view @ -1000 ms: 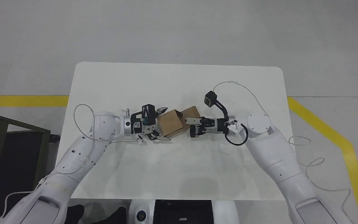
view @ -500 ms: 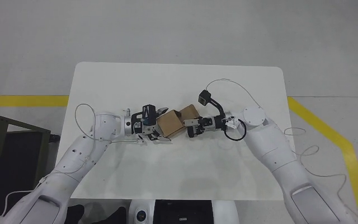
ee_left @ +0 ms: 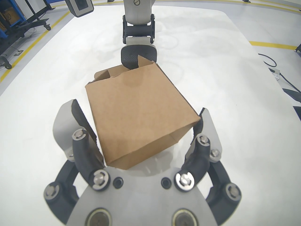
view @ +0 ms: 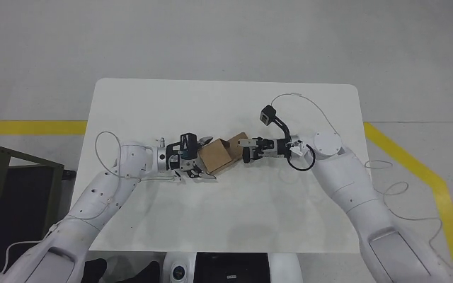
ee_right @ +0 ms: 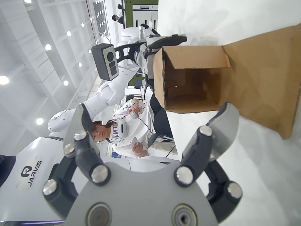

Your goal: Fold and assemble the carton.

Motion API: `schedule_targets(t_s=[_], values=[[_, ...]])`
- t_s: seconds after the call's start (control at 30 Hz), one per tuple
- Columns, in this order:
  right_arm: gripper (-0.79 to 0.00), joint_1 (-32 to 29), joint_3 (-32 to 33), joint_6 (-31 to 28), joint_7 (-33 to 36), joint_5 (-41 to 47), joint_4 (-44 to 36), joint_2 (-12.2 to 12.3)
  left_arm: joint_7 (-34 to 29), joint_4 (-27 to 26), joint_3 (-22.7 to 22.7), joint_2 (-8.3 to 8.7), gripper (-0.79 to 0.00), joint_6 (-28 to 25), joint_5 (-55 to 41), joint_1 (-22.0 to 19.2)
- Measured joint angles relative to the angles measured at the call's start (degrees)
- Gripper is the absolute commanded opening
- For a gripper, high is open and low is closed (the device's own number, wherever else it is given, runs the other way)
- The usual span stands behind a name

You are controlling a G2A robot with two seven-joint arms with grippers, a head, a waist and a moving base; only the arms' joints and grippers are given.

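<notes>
Top view places the carton (view: 221, 152) near the middle of the white counter (view: 226, 226), lying on its side between the two arms, one at each end.

The left end effector (ee_left: 139, 109) is released. Its fingers (ee_left: 63, 123) are spread wide and straddle the end of the carton nearest it. One pad meets a corner of the cardboard and the other sits just beside a side wall. Whether they press on the carton cannot be told; it looks more like a brace than a grip.

The right end effector (ee_right: 155, 109) is also released, with its fingers apart, and faces the carton's open mouth from just beside it. One fingertip is close to the mouth's rim.

As for progress, the flat blank is already erected into a square tube, with four walls standing and creases holding. From the right wrist view the inside looks dark and backed, so the end toward the left arm appears to be closed, though the seam itself is hidden.

The end toward the right arm is unfinished. A small inner flap (ee_right: 197, 57) leans partly across the mouth, while a large outer flap (ee_right: 263, 76) is splayed out flat on the counter. The mouth between them gapes open.

What is left, by this reading, is to push the inner flaps fully in, fold the large flap over them and tuck or press it shut, with the left arm holding the carton against the push. The job looks roughly half done: the body is formed and one end is yet to be closed.
</notes>
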Motion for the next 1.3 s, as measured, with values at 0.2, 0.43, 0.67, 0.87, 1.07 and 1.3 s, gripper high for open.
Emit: schedule_targets(t_s=[0.2,0.43,0.67,0.87,1.07,1.3], values=[[0.000,0.7,-1.6,-1.6,1.1,3.0,1.6,-1.3,0.3,0.0,0.3,0.02,0.000,-0.2,0.0,0.0],[0.000,1.9,-3.9,-2.8,1.6,5.3,4.0,-3.0,1.2,-0.1,0.7,0.05,0.000,-0.7,0.4,-0.1],[0.000,3.0,-5.7,-4.4,2.9,7.3,7.0,-4.7,2.5,0.0,1.2,0.11,0.000,-1.1,1.0,-0.4],[0.000,3.4,-6.5,-3.9,4.5,9.8,7.9,-5.8,3.4,0.2,1.5,0.24,0.000,-1.2,1.7,-0.4],[0.000,2.7,-7.2,-2.6,5.7,10.7,6.8,-6.3,3.9,0.5,1.8,0.35,0.000,-1.3,2.2,-0.5],[0.000,2.3,-8.2,-2.2,6.1,10.1,6.7,-6.9,4.4,1.4,1.6,0.63,0.000,-1.2,2.8,-0.8]])
